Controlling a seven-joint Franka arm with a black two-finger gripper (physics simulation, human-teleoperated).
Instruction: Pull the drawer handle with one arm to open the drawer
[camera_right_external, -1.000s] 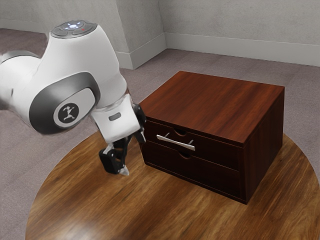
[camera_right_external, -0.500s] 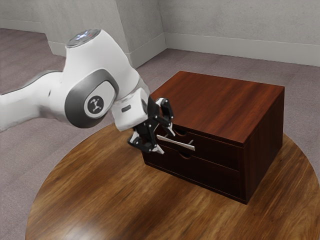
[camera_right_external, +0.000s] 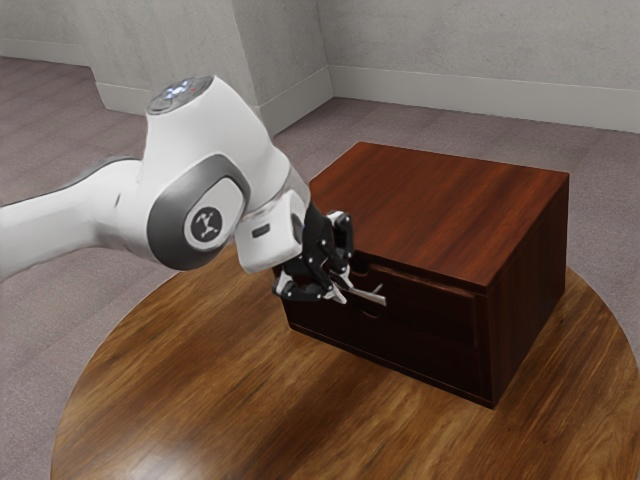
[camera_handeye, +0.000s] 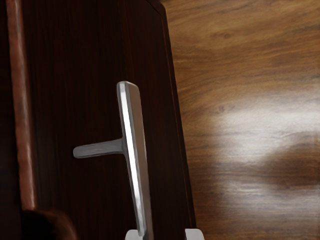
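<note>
Straddles the silver handle (camera_handeye: 132, 160) of the top drawer (camera_right_external: 425, 292) with the black gripper (camera_right_external: 332, 282), fingers spread, unclamped.

white arm (camera_right_external: 120, 215), grey joints, black gripper (camera_right_external: 325, 275)

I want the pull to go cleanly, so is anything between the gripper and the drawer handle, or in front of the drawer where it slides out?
Nothing visible. The gripper is right at the drawer handle, with no object between them, and nothing stands on the table in front of the drawer.
</note>
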